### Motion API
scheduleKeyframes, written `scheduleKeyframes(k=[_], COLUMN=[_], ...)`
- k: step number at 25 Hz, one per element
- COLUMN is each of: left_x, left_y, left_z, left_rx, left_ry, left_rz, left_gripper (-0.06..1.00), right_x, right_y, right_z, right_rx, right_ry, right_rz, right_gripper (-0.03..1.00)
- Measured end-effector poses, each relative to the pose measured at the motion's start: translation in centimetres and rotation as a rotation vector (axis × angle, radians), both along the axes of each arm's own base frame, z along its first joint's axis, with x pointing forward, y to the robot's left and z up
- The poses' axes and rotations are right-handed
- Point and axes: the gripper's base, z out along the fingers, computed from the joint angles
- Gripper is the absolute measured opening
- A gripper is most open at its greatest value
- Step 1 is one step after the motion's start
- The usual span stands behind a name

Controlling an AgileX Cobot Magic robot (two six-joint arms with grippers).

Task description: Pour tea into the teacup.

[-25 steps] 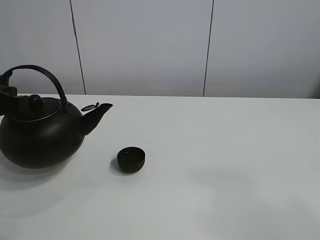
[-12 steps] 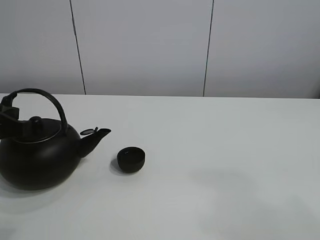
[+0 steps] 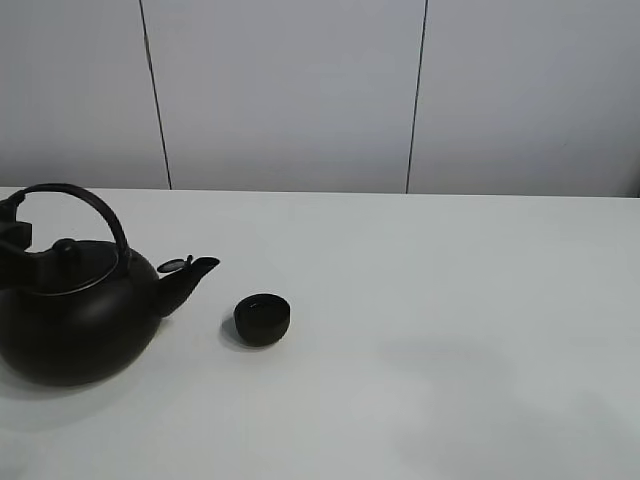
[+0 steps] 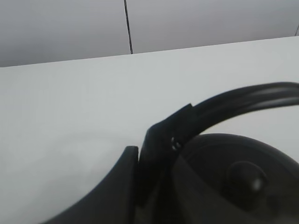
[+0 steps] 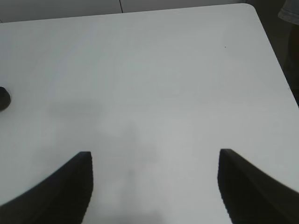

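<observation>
The teacup [image 3: 262, 319], small, round and matte black, stands on the white table [image 3: 450, 300] just right of the kettle's spout. The big black kettle [image 3: 80, 320] is upright at the left, its spout [image 3: 190, 275] pointing at the cup and apart from it. My left gripper [image 3: 10, 235] is shut on the kettle's arched handle [image 4: 233, 100] at its left end; the left wrist view shows it [image 4: 149, 156] clamped there above the lid knob [image 4: 245, 177]. My right gripper [image 5: 155, 153] is open and empty over bare table. The cup shows at that view's edge [image 5: 3, 98]. No tea is visible.
A pale panelled wall [image 3: 300, 90] stands behind the table. The table's right edge and rounded corner [image 5: 261, 18] show in the right wrist view. The right arm is out of the exterior high view.
The kettle has come down and to the left, from raised and nearer the cup to level just above the table. The cup and right gripper have not moved.
</observation>
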Motion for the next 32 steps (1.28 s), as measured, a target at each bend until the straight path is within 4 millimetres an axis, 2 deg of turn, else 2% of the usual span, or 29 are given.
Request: scheduleKeyframes(k=[8,20,27,32], left_x=[-0.8,-2.7,-4.4,-5.8], left_y=[0.0,0.5,1.0,2.4], left_z=[-0.2,-0.8,0.3,0.6], left_rx=[-0.007,-0.047,-0.055,-0.065], left_ry=[-0.001,0.045,0.022,0.024], left_rz=[-0.027,-0.018,-0.01,0.094], left_gripper=[0.11,0.25,0.28,0.29], right_x=[0.0,0.0,0.0,0.0], right_y=[0.0,0.0,0.0,0.0], right_z=[0.0,0.0,0.0,0.0], right_rx=[0.0,0.0,0.0,0.0], right_ry=[0.0,-0.001,-0.001,-0.001], right_rz=[0.0,0.0,0.0,0.0], right_gripper=[0.52,0.52,0.52,0.52])
